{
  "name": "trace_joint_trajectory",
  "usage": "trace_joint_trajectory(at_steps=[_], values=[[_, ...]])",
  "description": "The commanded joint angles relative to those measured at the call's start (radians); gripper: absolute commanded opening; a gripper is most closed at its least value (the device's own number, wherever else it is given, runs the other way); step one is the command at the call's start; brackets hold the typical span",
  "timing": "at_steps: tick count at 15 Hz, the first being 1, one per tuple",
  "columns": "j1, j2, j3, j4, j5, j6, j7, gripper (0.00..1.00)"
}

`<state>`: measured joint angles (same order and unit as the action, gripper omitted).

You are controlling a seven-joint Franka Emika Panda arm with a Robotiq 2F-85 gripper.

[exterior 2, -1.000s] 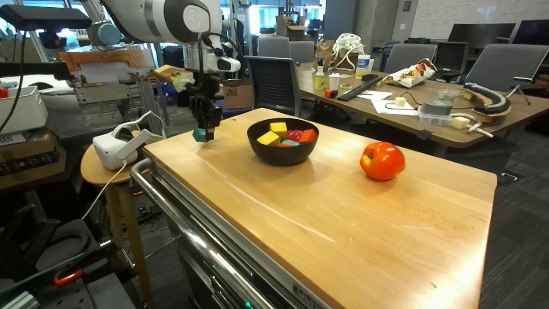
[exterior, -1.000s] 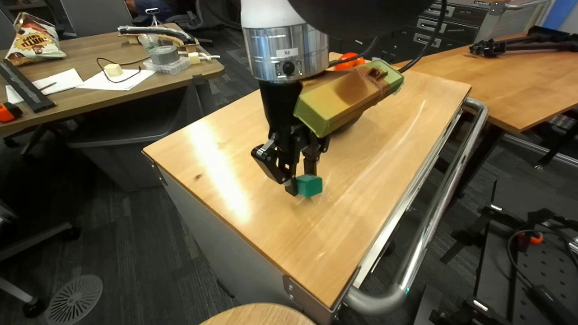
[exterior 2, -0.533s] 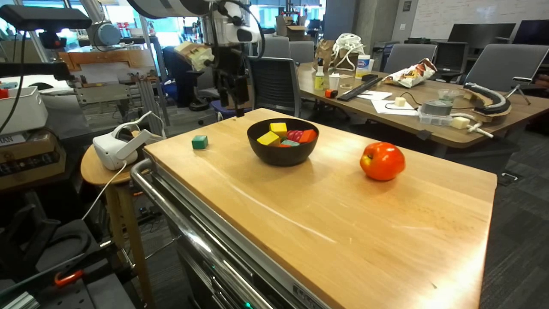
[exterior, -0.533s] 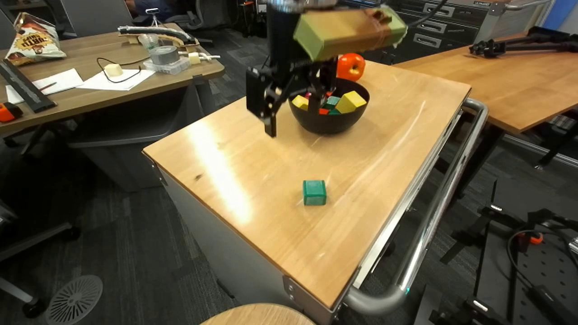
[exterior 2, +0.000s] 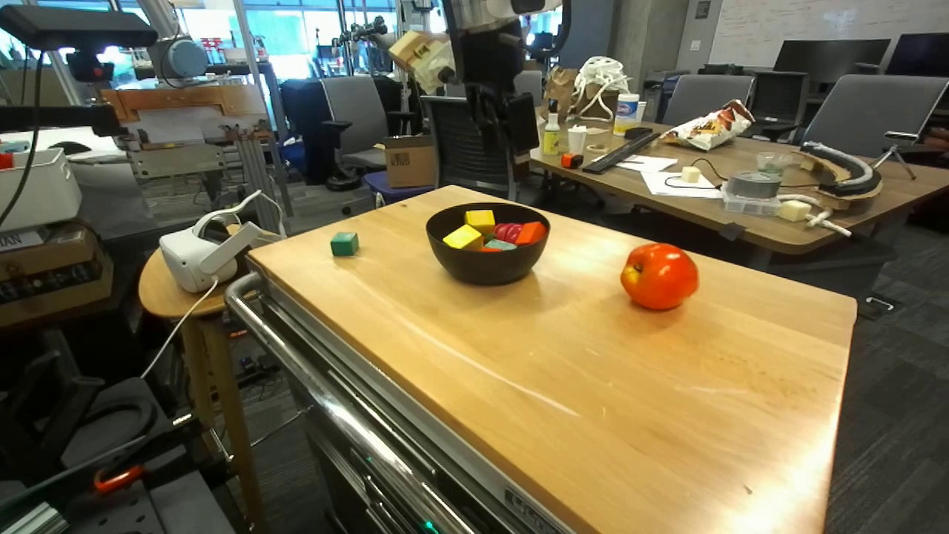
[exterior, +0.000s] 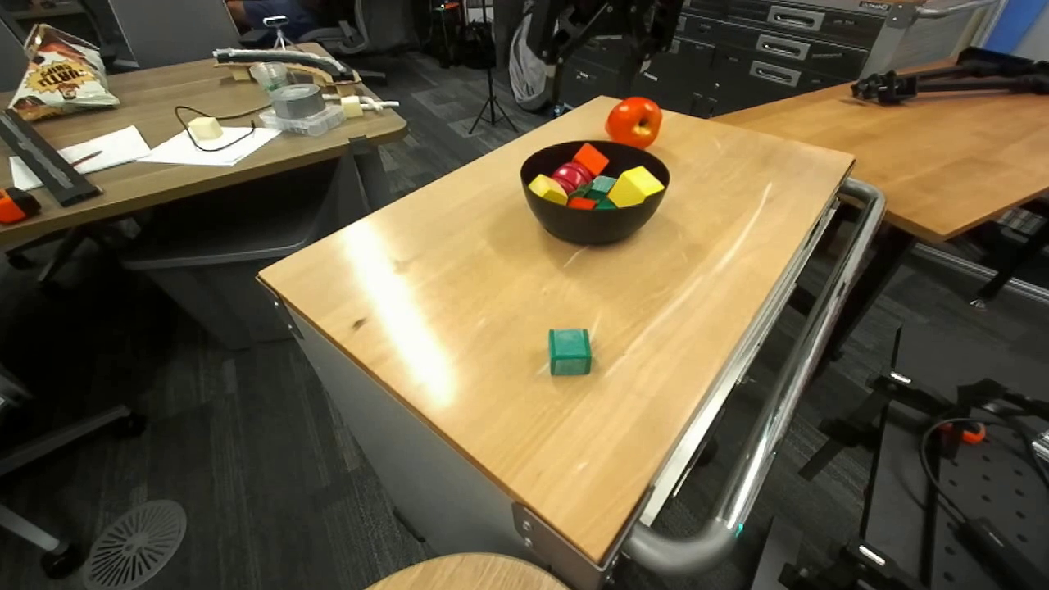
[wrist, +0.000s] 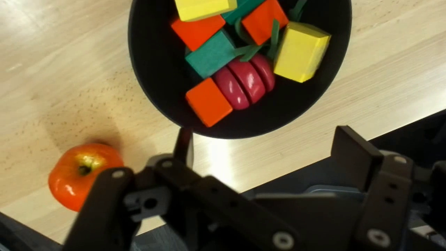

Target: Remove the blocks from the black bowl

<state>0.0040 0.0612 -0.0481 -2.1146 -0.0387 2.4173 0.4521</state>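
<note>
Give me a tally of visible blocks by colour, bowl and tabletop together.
Green blocks: 3, two in the black bowl, one on the tabletop
Yellow blocks: 2, in the bowl
Orange-red blocks: 3, in the bowl
Total: 8 visible

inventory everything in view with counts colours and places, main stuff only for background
Black bowl: one, black, on the wooden top
Loose block: one, green, on that top, apart from the bowl
Yellow blocks: two showing, bright yellow, in bowl
Orange blocks: three showing, orange-red, in bowl
Green blocks: two showing, teal, in bowl
Radish-like piece: one, dark pink, in bowl
Apple-like fruit: one, red-orange, on the wooden top
Headset: one, white, on the stool
Snack bag: one, mostly white, on the neighbouring table
Paper sheets: two, white, same table
End effector: one, black, raised higher than the bowl, open
</note>
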Motion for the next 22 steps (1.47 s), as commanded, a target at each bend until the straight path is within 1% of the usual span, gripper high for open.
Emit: trace_joint_trajectory(at_steps=[1,5,8,10,12,15,19,22], values=[[0.000,-0.002,0.007,-0.006,-0.006,0.013,0.011,1.00],[0.000,0.050,-0.001,-0.009,-0.031,0.117,0.068,1.00],[0.001,0.108,-0.029,0.004,-0.050,0.184,0.129,1.00],[0.010,0.139,-0.055,0.009,-0.076,0.209,0.168,1.00],[0.017,0.162,-0.075,0.014,-0.089,0.210,0.198,1.00],[0.015,0.184,-0.083,0.026,-0.061,0.198,0.218,1.00],[0.010,0.189,-0.074,0.036,-0.016,0.182,0.235,1.00],[0.007,0.177,-0.063,0.042,0.032,0.143,0.227,1.00]])
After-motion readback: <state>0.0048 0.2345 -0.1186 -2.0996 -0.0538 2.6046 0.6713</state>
